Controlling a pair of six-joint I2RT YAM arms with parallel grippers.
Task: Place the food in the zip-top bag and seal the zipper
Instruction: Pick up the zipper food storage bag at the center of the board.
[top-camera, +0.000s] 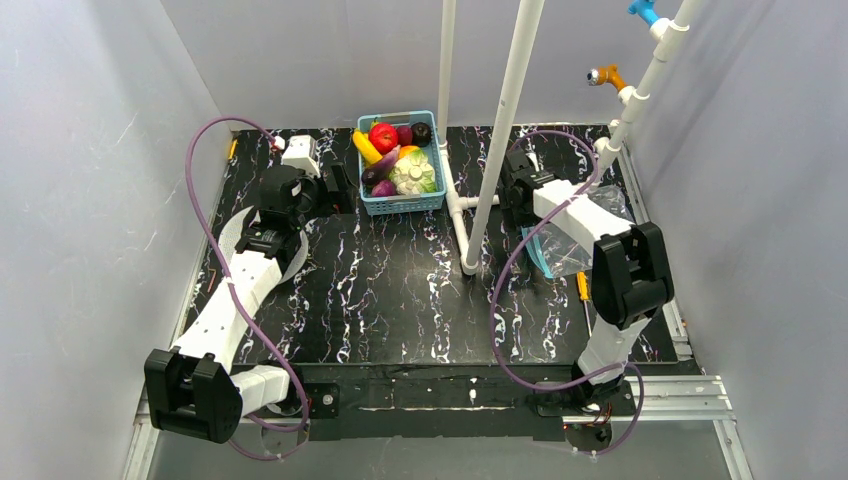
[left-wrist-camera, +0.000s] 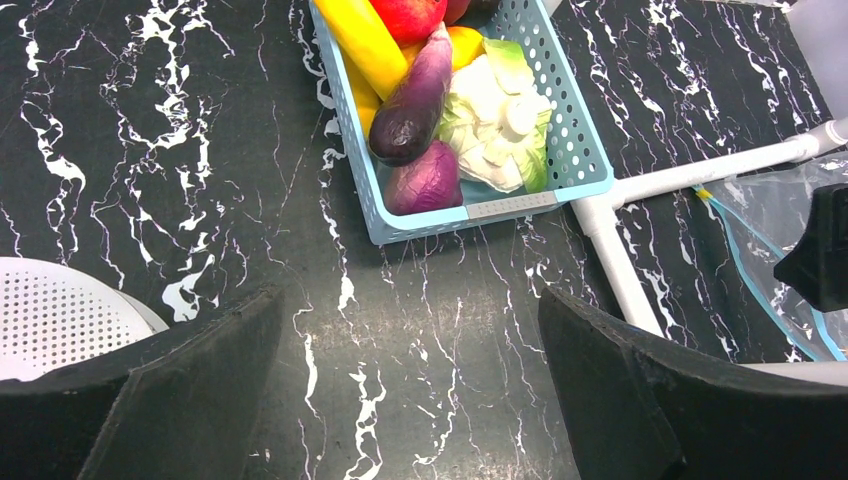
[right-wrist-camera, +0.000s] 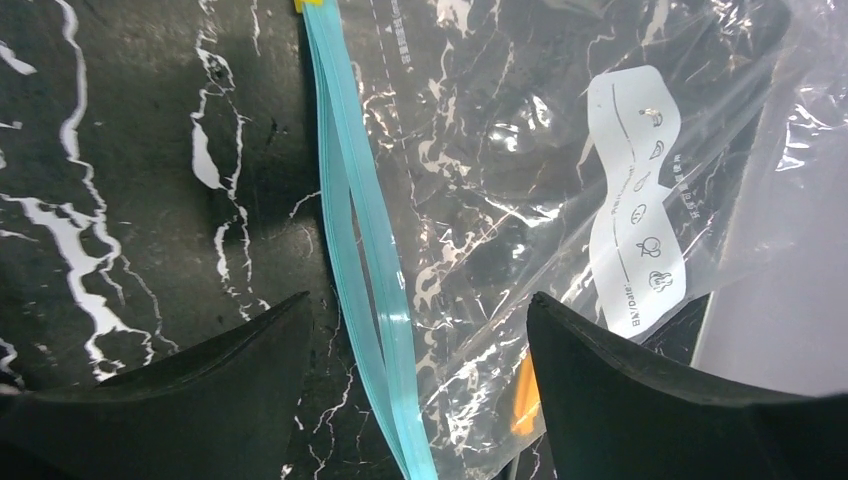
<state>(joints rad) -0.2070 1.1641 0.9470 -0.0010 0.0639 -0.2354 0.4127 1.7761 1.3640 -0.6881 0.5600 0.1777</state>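
The zip-top bag (right-wrist-camera: 500, 180) is a clear, crinkled pouch lying flat on the black marbled table (top-camera: 400, 300), right of centre in the overhead view and partly under the right arm. A white printed label (right-wrist-camera: 635, 230) shows through the plastic. The zipper (right-wrist-camera: 355, 230) is a thin teal strip running top to bottom through the right wrist view. Its two tracks part slightly in the upper half, so the mouth looks unsealed there. Something orange shows through the plastic at the lower middle of that view, too blurred to name.

The food sits in a light-blue mesh basket (left-wrist-camera: 480, 208) at the top centre of the overhead view, well apart from the bag. In it are a yellow banana (left-wrist-camera: 365, 35), a red apple (left-wrist-camera: 408, 12), a long purple eggplant (left-wrist-camera: 415, 95), a rounder purple piece (left-wrist-camera: 427, 180) and a white-green cabbage (left-wrist-camera: 495, 130).

The left arm reaches from the lower left up to the basket's left side. The left gripper (left-wrist-camera: 410, 340) hovers over bare table left of the basket, with its jaws spread wide and holding nothing. The right arm bends at the elbow on the right and angles up and left over the bag. The right gripper (right-wrist-camera: 420, 330) has its jaws apart on either side of the zipper, one over the table and one over the plastic, and grips nothing.
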